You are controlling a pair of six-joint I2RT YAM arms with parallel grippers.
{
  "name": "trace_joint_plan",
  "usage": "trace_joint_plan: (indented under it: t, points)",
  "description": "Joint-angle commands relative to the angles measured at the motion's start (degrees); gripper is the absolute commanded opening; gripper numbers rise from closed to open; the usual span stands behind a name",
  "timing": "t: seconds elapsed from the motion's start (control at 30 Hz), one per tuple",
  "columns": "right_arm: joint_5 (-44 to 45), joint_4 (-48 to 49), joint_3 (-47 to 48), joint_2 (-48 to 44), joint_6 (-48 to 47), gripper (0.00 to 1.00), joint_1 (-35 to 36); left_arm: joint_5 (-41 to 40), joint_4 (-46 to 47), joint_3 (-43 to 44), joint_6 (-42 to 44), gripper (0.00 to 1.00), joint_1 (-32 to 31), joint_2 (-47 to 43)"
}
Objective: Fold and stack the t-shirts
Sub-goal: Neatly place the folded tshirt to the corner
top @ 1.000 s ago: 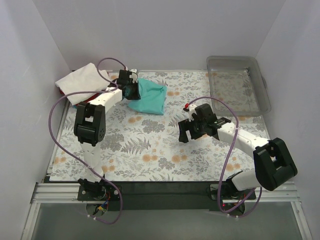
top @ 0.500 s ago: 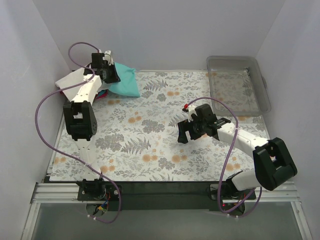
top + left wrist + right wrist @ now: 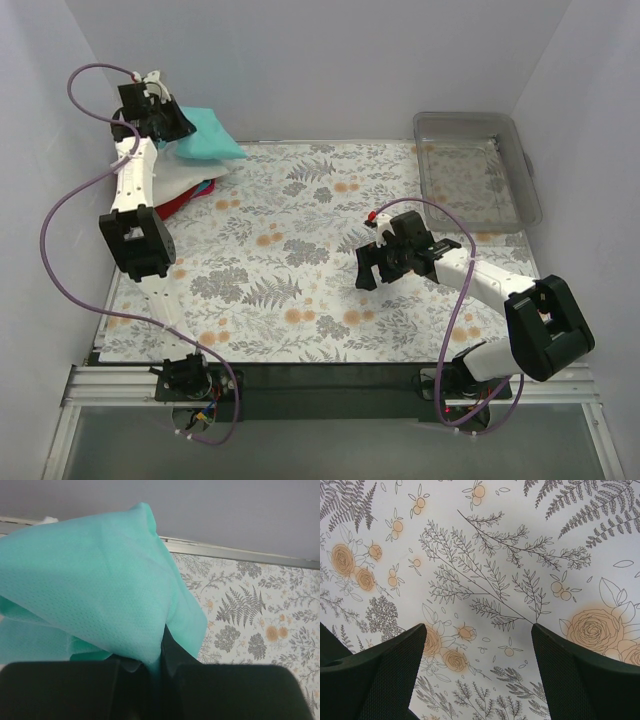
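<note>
Left gripper (image 3: 172, 126): pinching folded teal cotton t-shirt (image 3: 208, 137), aloft over white-and-red shirt pile (image 3: 185, 180), far-left corner of counter (image 3: 300, 250).
Right gripper (image 3: 388, 262): spread open, empty.
Risk: one-edge pinch; fold may sag open, land skewed.

The teal t-shirt (image 3: 100, 590) is soft, matt cloth with a fine pinhole knit. The desk (image 3: 510, 555) has a smooth, matt cover printed with flowers. The pads (image 3: 395, 675) of the right gripper (image 3: 478, 630) are matt black with a fine gridded texture. The tray (image 3: 466, 117) at the far right is clear grey plastic, slightly glossy.
</note>
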Motion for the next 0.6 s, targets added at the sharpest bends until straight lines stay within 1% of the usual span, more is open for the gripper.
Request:
trace_joint_plan:
  t: [0.0, 0.17, 0.43, 0.57]
  points:
    - [-1.2, 1.8, -0.2, -1.7, -0.7, 0.77, 0.3, 4.1, -0.8, 3.1, 0.2, 0.00, 2.5, 0.1]
    - [-1.4, 2.1, -0.5, -2.1, -0.8, 0.77, 0.3, 5.7, -0.5, 2.9, 1.3, 0.00, 4.8, 0.3]
    - [-2.0, 2.2, -0.5, -2.8, -0.9, 0.77, 0.3, 3.4, 0.3, -0.8, 1.6, 0.00, 8.4, -0.8]
    - [-2.1, 2.3, -0.7, -2.9, -0.8, 0.77, 0.5, -1.0, -0.7, -3.5, 1.0, 0.00, 9.4, -0.8]
